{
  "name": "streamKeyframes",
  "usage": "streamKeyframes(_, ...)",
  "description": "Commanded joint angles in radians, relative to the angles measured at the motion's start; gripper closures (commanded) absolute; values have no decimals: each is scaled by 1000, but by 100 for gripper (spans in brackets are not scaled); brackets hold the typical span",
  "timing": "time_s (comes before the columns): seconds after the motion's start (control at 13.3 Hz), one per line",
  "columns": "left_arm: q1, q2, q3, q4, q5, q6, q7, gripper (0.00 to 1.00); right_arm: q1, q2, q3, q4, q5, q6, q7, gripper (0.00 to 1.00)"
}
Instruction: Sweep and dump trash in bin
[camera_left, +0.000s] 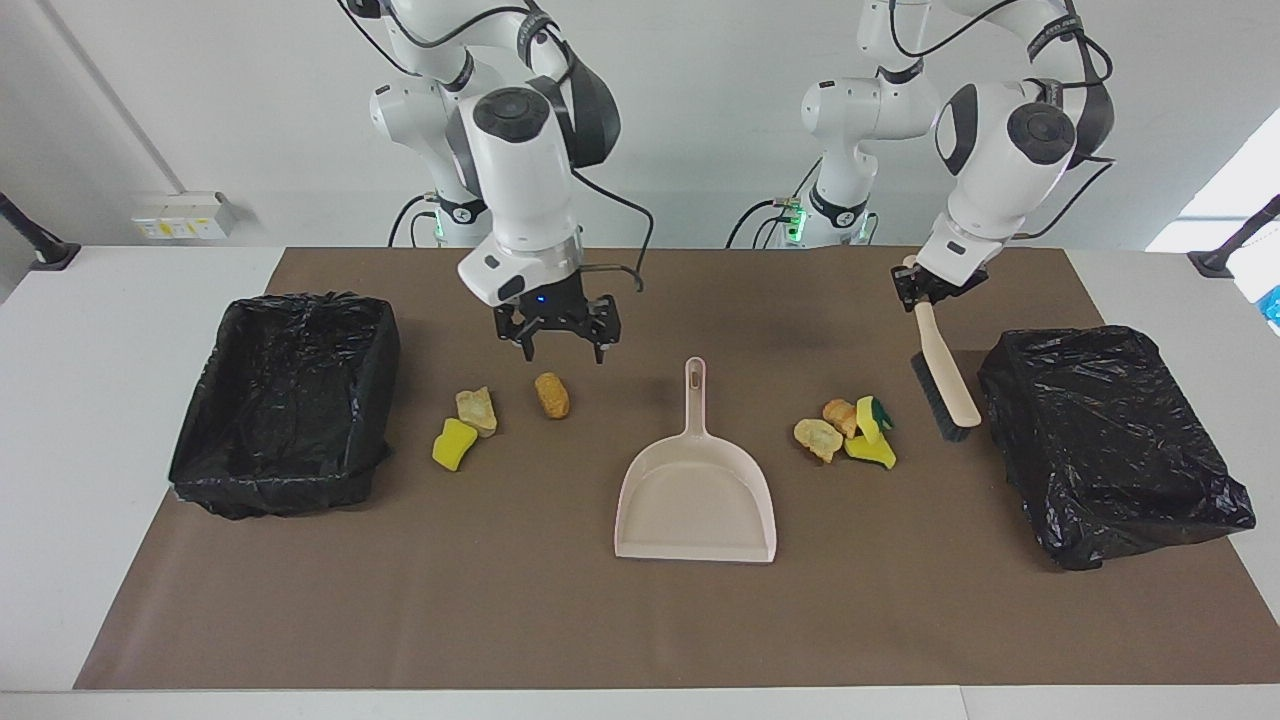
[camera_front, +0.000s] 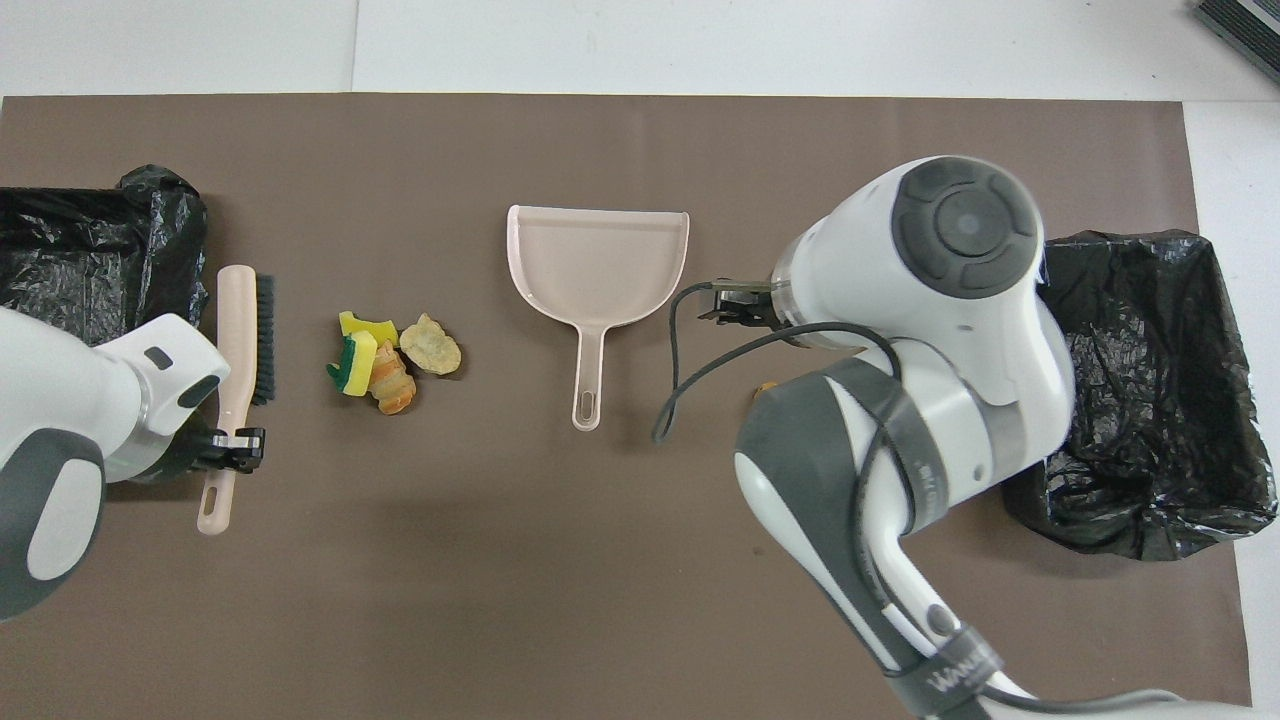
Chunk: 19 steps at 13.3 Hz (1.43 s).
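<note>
The left gripper (camera_left: 932, 291) clamps the brush (camera_left: 946, 372) handle; its long axis runs away from the robots, bristles above the mat beside four trash chunks (camera_left: 846, 431). The dustpan (camera_left: 697, 495) handle points toward the robots. The right gripper (camera_left: 560, 345) hangs spread wide over three chunks (camera_left: 478, 410), hidden overhead by its arm

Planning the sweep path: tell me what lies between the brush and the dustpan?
A pile of trash, yellow sponge pieces and tan lumps, lies between the brush and the dustpan; the mat is otherwise bare there. Both views show it.
</note>
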Motion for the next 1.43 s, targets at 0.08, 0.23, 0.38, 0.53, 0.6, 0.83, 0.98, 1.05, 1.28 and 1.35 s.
streamKeyframes(0.08,7,174,-15,107,61,70,2,100,80,80,-6,9,-6,114,141,0)
streamKeyframes(0.23,30,174,-17,100,74,75,30,100,132,129,-7,10,-26,175,227,0)
streamKeyframes(0.38,36,189,-17,98,75,106,30,100,190,186,-6,11,-97,244,337,0)
streamKeyframes(0.53,32,206,-17,100,94,124,31,100,232,237,-6,10,-155,297,405,0)
streamKeyframes(0.6,30,206,-17,98,95,124,31,100,243,250,-6,8,-170,303,419,0)
streamKeyframes(0.83,53,201,-17,87,95,126,86,100,269,255,-7,-15,-178,300,422,11)
streamKeyframes(0.98,56,201,-17,86,95,129,88,100,270,249,-7,-26,-193,295,416,26)
streamKeyframes(1.05,56,201,-17,86,95,129,88,100,272,249,-7,-20,-215,285,413,26)
streamKeyframes(1.28,50,201,-17,86,95,132,86,100,270,238,-6,-20,-246,265,405,30)
streamKeyframes(1.35,52,201,-17,86,95,135,86,100,269,228,-6,-20,-244,260,393,31)
